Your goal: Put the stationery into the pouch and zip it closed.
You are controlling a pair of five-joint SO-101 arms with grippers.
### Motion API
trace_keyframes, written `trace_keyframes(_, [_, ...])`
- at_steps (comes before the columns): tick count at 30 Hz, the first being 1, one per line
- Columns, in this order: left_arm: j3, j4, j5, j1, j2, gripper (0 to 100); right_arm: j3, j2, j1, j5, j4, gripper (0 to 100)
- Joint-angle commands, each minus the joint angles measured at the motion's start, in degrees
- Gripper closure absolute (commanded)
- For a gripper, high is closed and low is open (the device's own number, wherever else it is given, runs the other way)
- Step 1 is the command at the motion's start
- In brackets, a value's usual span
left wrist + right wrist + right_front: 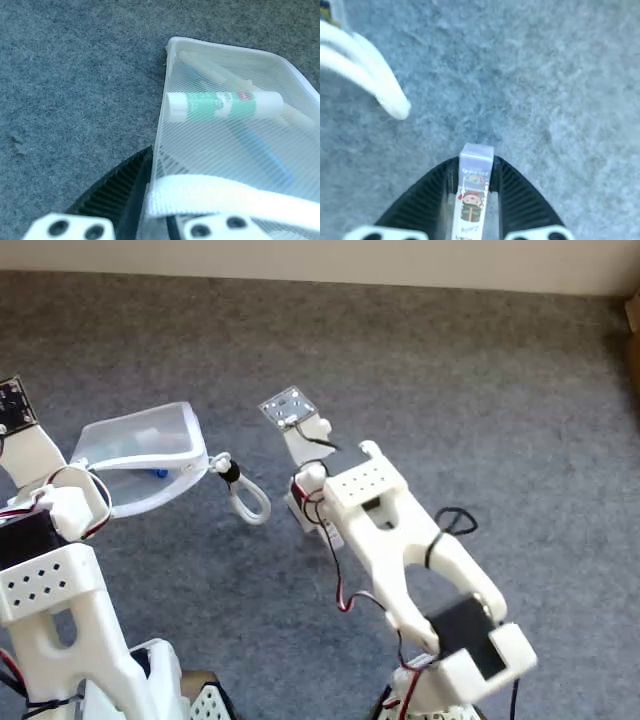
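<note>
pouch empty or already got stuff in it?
Not empty. Through the pouch mesh, the left wrist view shows a green-labelled white tube and a blue pen inside. The right gripper holds one more white item.

Right pincer (474,163) gripping small white stationery piece (470,200), white strap loop (374,80) apart, grey carpet (550,75)

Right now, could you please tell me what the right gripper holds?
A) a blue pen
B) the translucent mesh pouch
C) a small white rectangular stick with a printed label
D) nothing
C: the right wrist view shows the right gripper shut on a small white rectangular stick with a printed label.
</note>
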Motion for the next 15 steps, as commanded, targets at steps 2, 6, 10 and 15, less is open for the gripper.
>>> trace_keyframes(2, [-2.24,-0.62,0.53,-1.27,-0.22,99,1.54,-9.1,-0.13,0.88,0.04,99.3])
trace_keyframes(6, [-2.15,-0.7,0.53,-1.1,-0.22,99,3.38,-12.7,-2.42,0.88,0.04,99.3])
trace_keyframes(10, [-2.15,-0.7,0.44,-0.04,-0.04,99,4.09,-15.78,-5.85,0.88,0.04,99.2])
trace_keyframes(15, [-2.15,-0.7,0.44,-0.13,0.04,99,5.76,-19.74,-6.55,0.88,0.04,99.2])
